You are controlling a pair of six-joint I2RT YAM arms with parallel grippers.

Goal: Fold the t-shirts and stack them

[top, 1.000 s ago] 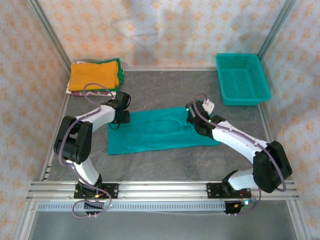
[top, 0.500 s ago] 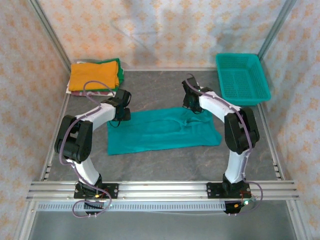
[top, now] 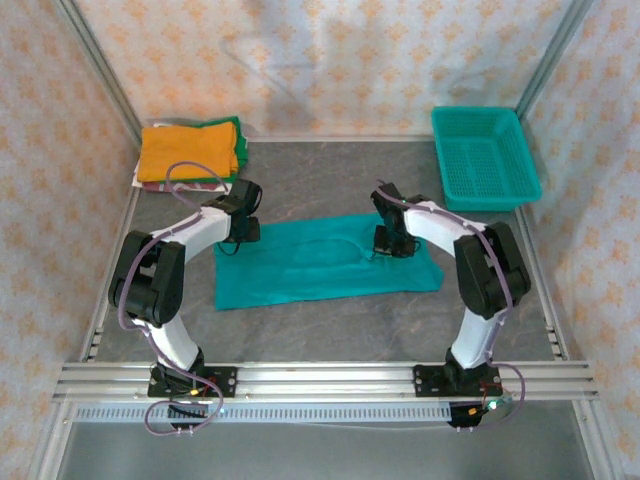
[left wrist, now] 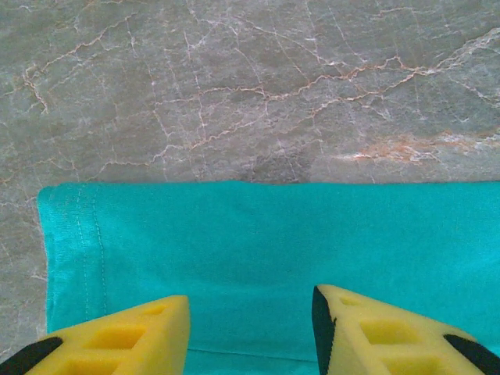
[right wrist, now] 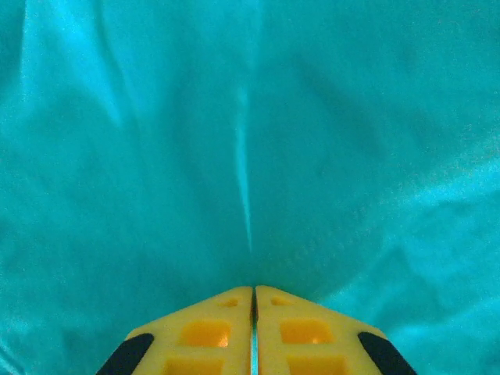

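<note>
A teal t-shirt [top: 320, 262] lies folded into a long strip across the middle of the table. My left gripper [top: 240, 236] hovers over its far left corner. Its yellow fingers [left wrist: 133, 336] stand open on either side of the teal cloth [left wrist: 258, 242], with nothing between them. My right gripper [top: 385, 245] is down on the right part of the shirt. In the right wrist view its fingertips [right wrist: 253, 291] are shut with none of the teal cloth [right wrist: 234, 117] between them, and a crease runs away from them. Folded orange, green and patterned t-shirts [top: 190, 152] sit stacked at the far left corner.
A rigid teal mesh basket [top: 485, 157] stands at the far right corner. Bare grey marble table [left wrist: 250, 94] lies beyond the shirt's far edge. Metal frame posts and patterned cloth walls enclose the table.
My right arm came down on the shirt from near its far edge, and its fingers closed. The left arm has not moved.
</note>
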